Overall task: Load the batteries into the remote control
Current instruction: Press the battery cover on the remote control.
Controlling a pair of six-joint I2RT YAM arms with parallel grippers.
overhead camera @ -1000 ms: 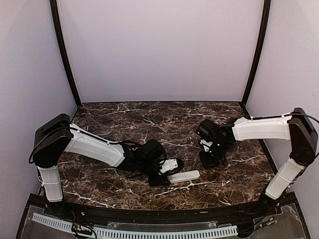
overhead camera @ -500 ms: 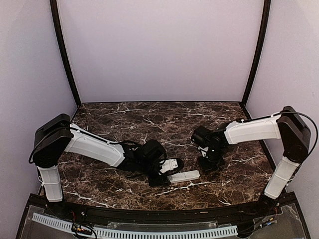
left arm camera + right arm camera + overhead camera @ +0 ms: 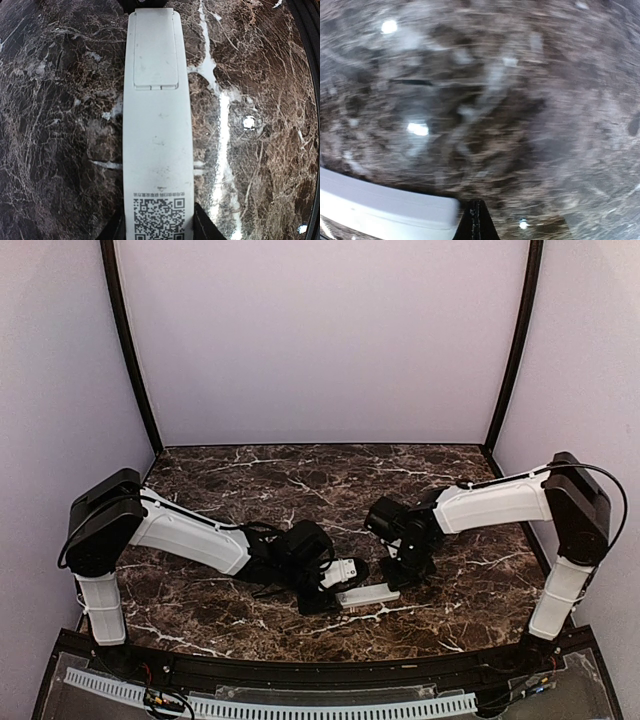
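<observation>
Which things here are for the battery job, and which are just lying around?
For the job:
remote, back up, cover on
left gripper, holding the remote
right gripper, shut, near the remote's other end
batteries: none I can see

Just lying about:
only the marble table shows

White remote control [image 3: 157, 150] on brown, white-veined table [image 3: 250, 480].
</observation>
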